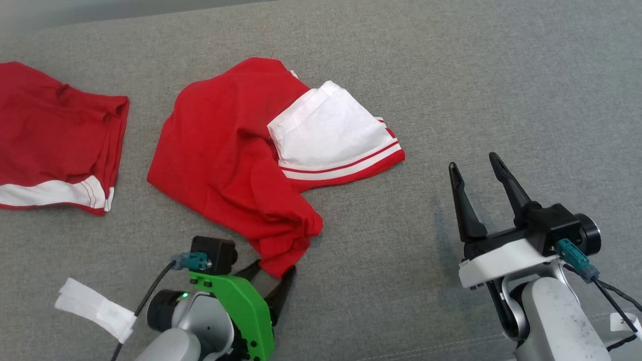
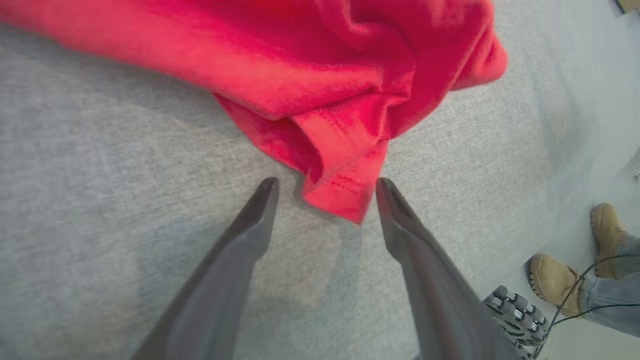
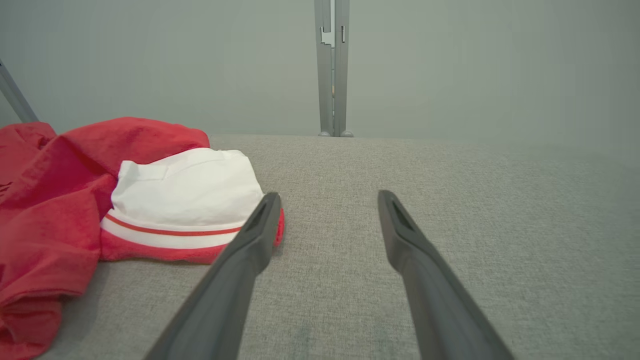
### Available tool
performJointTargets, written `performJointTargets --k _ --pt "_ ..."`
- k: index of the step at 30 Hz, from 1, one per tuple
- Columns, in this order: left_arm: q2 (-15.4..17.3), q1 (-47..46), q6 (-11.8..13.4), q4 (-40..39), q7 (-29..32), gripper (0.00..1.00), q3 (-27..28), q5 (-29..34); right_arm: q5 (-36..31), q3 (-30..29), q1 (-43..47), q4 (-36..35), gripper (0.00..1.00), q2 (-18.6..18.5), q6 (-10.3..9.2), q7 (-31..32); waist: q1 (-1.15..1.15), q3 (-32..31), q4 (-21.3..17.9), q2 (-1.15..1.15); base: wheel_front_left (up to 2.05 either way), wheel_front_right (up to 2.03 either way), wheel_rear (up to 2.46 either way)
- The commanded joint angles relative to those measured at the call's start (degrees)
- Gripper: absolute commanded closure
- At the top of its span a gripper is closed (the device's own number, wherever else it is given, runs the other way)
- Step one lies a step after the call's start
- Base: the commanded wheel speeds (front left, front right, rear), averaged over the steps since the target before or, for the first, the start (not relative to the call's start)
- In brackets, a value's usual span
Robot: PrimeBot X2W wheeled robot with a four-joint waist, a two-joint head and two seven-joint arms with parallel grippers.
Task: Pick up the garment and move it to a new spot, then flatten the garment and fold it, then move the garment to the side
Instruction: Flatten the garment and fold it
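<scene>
Your left fingers (image 2: pixel 252 220) apart, straddling crumpled garment (image 1: pixel 225 140) hem; right fingers (image 3: pixel 252 235) apart, idle. Flattening step, likely: grip corners, spread.

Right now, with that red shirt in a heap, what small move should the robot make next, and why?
Probably close the left gripper on the red corner. The garment lies rumpled, its white part folded over the red; the left gripper stands open with the near corner between its fingertips, while the right one hangs open, apart from the cloth.

Garment (image 1: pixel 225 150) on table (image 1: pixel 476 75), second garment (image 1: pixel 50 135) left
</scene>
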Motion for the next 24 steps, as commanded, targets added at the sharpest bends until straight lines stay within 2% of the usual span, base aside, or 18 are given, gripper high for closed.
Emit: performJointTargets --k 1,2,4,5,8,13,19,24 --pt "-0.51 -1.09 -0.75 0.95 -0.05 0.0 -0.18 -0.49 -0.16 -0.17 -0.41 -0.05 0.0 -0.36 -0.01 -0.18 0.0 0.1 -0.21 0.0 0.0 0.0 0.0" --pt "-0.8 -1.44 -1.1 2.04 -0.14 0.0 -0.1 -0.93 -0.18 -0.24 -0.28 -0.11 0.0 -0.31 -0.01 -0.18 0.0 0.16 -0.33 0.0 0.0 0.0 0.0" --pt "-1.27 -1.98 -1.42 4.07 -0.81 0.88 -0.01 -0.74 -0.11 -0.26 -0.08 -0.08 0.0 -0.33 -0.01 -0.18 0.0 0.23 -0.68 0.0 0.0 0.0 0.0" --pt "-1.48 -2.25 -1.67 4.55 -1.42 1.0 0.31 -0.94 -0.04 -0.27 0.0 -0.06 0.0 -0.33 -0.01 -0.18 0.0 0.27 -0.86 0.0 0.0 0.0 0.0" --pt "-0.34 -2.32 -3.14 3.88 -2.15 1.0 1.41 -1.97 0.18 -0.56 0.36 -0.16 0.0 -0.29 -0.01 -0.18 0.0 0.29 -1.19 0.0 0.0 0.0 0.0" --pt "4.84 0.19 -3.75 -2.42 -1.8 1.0 3.69 -3.0 0.29 -1.22 0.86 -0.35 0.0 -0.25 -0.01 -0.18 0.0 0.21 -1.27 0.0 0.0 0.0 0.0" --pt "13.97 4.93 -1.44 -13.83 -0.8 1.0 8.75 -3.67 -0.1 -2.05 1.29 -0.58 0.0 -0.2 -0.01 -0.18 0.0 -0.06 0.17 0.0 0.0 0.0 0.0" --pt "19.07 9.12 1.17 -20.8 -0.99 1.0 13.5 -5.8 -0.22 -2.06 1.12 -0.48 0.0 -0.19 -0.01 -0.18 0.0 -0.34 1.66 0.0 0.0 0.0 0.0"
